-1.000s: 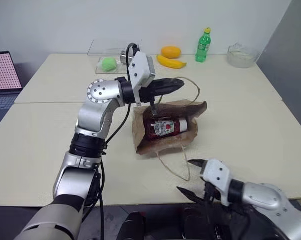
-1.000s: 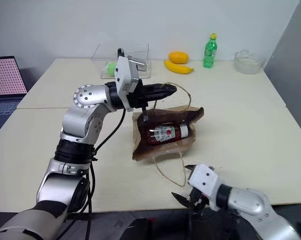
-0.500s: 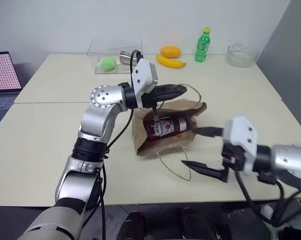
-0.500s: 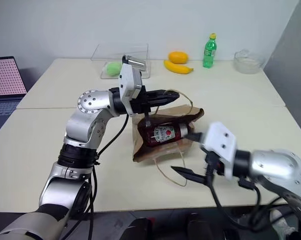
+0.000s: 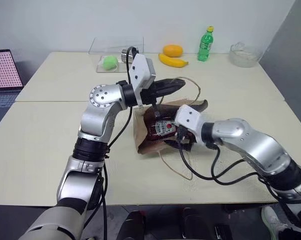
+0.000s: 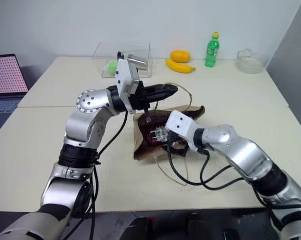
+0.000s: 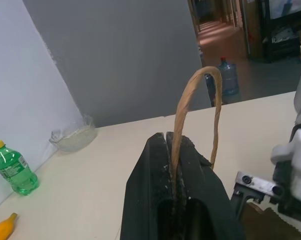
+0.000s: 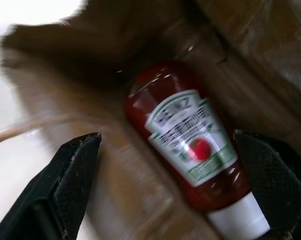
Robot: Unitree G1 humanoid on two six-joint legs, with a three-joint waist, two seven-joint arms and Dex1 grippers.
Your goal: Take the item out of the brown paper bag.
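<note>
Red ketchup bottle [image 8: 190, 150] lies inside the brown paper bag [image 5: 142, 132] straight ahead of my right gripper [image 6: 166, 142], jaws wide apart astride it (crosswise to its length); left gripper [image 5: 173, 84] clamps a cord handle [image 7: 195, 100].

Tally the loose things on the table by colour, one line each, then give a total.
Red: 1, ketchup bottle
Brown: 1, bag
Green: 2, ball, soda bottle
Orange: 1, fruit
Yellow: 1, banana
Clear: 2, bowl, box
Silver: 1, cup
Total: 9
</note>
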